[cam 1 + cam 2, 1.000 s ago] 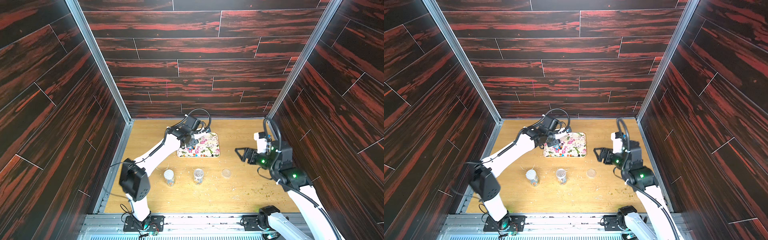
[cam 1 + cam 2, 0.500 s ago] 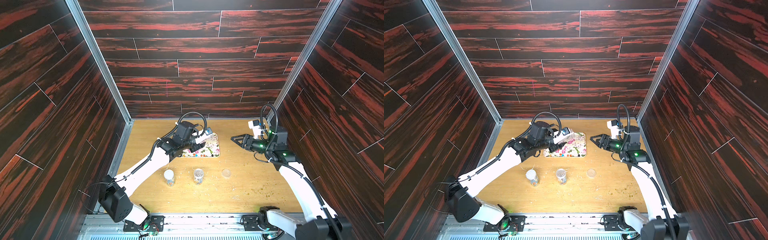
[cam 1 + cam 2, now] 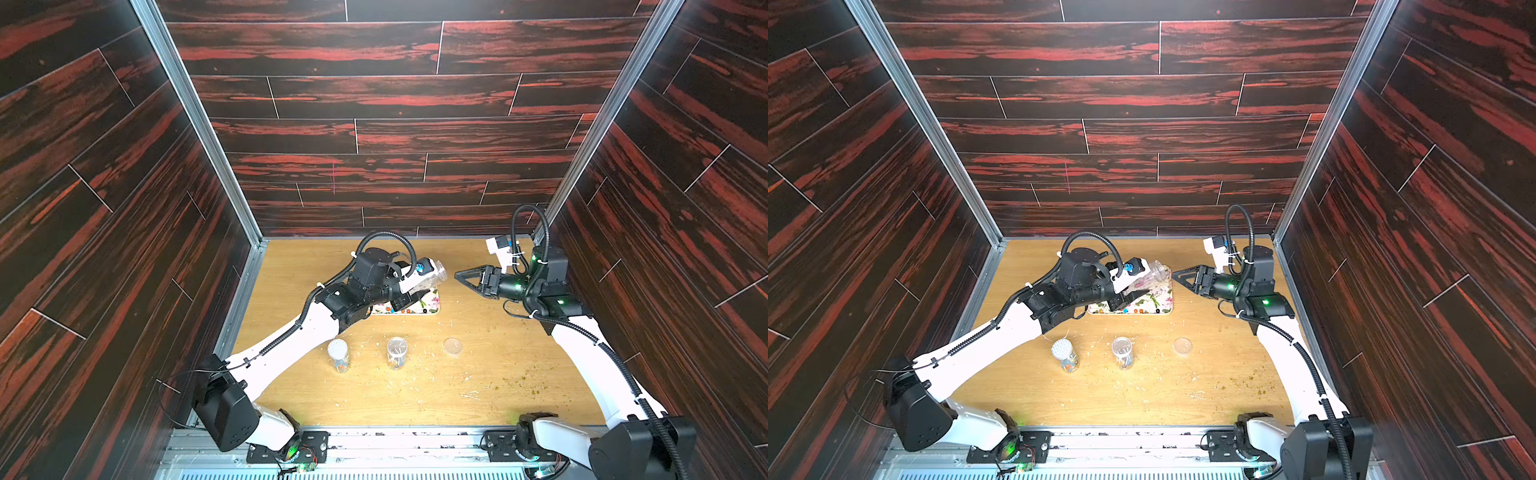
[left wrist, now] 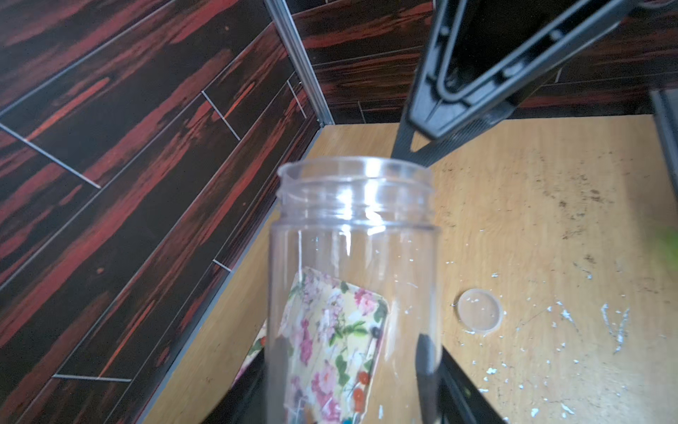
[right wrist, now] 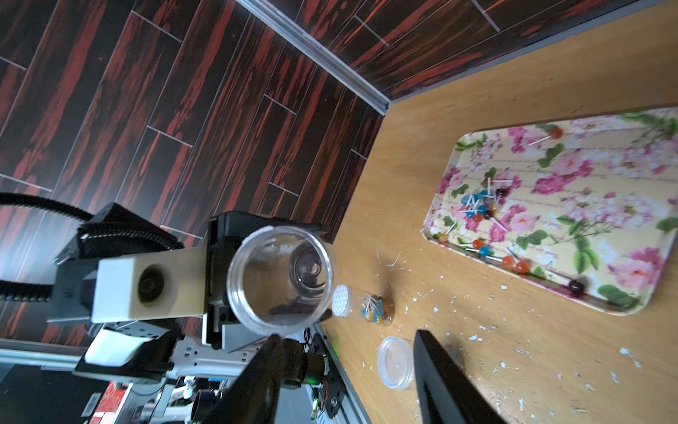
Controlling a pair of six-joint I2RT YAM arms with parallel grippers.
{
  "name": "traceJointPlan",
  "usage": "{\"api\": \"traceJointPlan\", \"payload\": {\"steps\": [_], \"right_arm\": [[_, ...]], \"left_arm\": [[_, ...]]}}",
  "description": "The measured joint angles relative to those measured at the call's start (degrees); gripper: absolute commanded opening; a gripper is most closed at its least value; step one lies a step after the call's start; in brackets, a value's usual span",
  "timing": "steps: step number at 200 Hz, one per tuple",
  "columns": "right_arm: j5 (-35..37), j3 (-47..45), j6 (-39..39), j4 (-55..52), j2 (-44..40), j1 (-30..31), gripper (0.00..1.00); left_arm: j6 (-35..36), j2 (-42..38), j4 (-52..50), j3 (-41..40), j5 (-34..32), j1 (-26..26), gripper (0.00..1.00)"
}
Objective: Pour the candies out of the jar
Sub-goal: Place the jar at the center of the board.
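Note:
My left gripper (image 3: 415, 287) (image 3: 1130, 283) (image 4: 352, 385) is shut on the body of a clear, lidless jar (image 3: 430, 277) (image 3: 1149, 276) (image 4: 354, 238) (image 5: 280, 279). It holds the jar nearly level above the tray's right part, mouth towards the right arm. No candies show inside it. The candies (image 5: 480, 205) (image 3: 1133, 309) lie scattered on the floral tray (image 5: 587, 191) (image 3: 1165, 291) (image 3: 430, 306): small blue, orange, red and dark balls on white sticks. My right gripper (image 3: 461, 277) (image 3: 1178, 275) (image 5: 348, 341) is open and holds nothing, a short way right of the jar's mouth.
Nearer the front stand a jar with a white top and candies inside (image 3: 338, 353) (image 5: 367, 306), an open jar (image 3: 397, 352) and a loose clear lid (image 3: 452, 345) (image 4: 480, 311) (image 5: 396, 361). Pale crumbs litter the wooden table (image 3: 498, 374). Dark walls close in on three sides.
The left arm has lifted the jar off the tray and turned its mouth to the right. The right arm swung back and in towards the jar's mouth, its jaws narrowing.

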Motion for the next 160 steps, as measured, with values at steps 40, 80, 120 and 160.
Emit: {"api": "traceJointPlan", "payload": {"steps": [40, 80, 120, 160], "right_arm": [[-1.2, 0.1, 0.0, 0.0, 0.7, 0.3, 0.55], [-2.6, 0.1, -0.2, -0.1, 0.7, 0.7, 0.52], [-3.3, 0.1, -1.3, -1.5, 0.7, 1.1, 0.51], [-4.1, 0.1, -3.3, -4.1, 0.7, 1.2, 0.48]], "left_arm": [[0.0, -0.2, 0.0, -0.3, 2.9, -0.3, 0.44], [0.9, -0.6, -0.6, -0.7, 5.2, -0.3, 0.45], [1.8, -0.6, -1.8, -0.7, 6.6, -0.7, 0.45], [3.3, -0.5, -3.3, -0.3, 7.3, -1.4, 0.45]]}}
